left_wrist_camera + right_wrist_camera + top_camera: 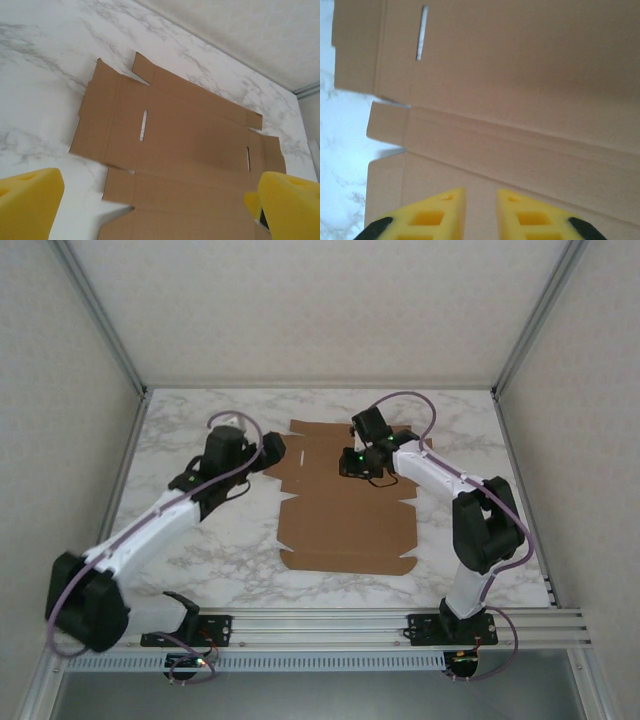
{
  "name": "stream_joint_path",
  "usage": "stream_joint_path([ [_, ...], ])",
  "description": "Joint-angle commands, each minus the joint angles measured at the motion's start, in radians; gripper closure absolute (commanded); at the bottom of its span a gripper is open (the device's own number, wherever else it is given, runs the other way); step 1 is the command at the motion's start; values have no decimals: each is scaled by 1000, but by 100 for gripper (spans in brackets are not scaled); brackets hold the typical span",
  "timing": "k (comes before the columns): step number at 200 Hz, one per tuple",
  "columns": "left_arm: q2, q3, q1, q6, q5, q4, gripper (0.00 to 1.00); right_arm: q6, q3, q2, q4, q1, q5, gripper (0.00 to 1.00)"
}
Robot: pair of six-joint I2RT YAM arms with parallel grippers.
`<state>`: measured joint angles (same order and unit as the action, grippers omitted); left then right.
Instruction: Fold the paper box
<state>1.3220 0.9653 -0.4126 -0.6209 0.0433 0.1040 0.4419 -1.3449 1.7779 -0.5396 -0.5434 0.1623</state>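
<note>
Fingers [440, 215] of my right claw [480, 215] narrowly apart, nothing between them, close over paper box [520, 75]; right arm bent in over box's far half. Left claw [157, 210] spread wide, empty, arm stretched toward box's left flaps. Box flat, unfolded, mid-table. Table [200, 540] white-grey marble. Pale textured walls [300, 300], metal frame posts [97, 310].

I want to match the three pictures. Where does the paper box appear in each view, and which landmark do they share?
Top external: the paper box lies flat at the centre of the marble table.
Left wrist: the box is at centre, running to the lower right.
Right wrist: the box spans top, centre and right, seen close.
Shared landmark: the box's notched edge against the table, at picture left in each view.
</note>
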Motion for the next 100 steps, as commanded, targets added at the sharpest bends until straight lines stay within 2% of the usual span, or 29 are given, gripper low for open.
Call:
stream_joint_path([
  [1,109,87,32,34,100,-59,1,-35,27,32,-17,-22,90,77],
  [9,158,114,46,70,148,-77,4,-38,54,20,-1,-22,87,77],
  [25,259,183,76,132,168,-69,7,-34,123,-17,37,-18,50,79],
  [39,386,269,110,161,283,-60,8,-35,134,-11,6,-11,27,85],
  [56,555,428,129,160,358,9,17,-38,170,-21,9,-10,41,86],
  [81,724,626,134,212,285,88,18,-55,196,-31,-11,-9,50,85],
  [100,865,792,158,267,300,154,18,-63,217,-41,-7,-9,63,84],
])
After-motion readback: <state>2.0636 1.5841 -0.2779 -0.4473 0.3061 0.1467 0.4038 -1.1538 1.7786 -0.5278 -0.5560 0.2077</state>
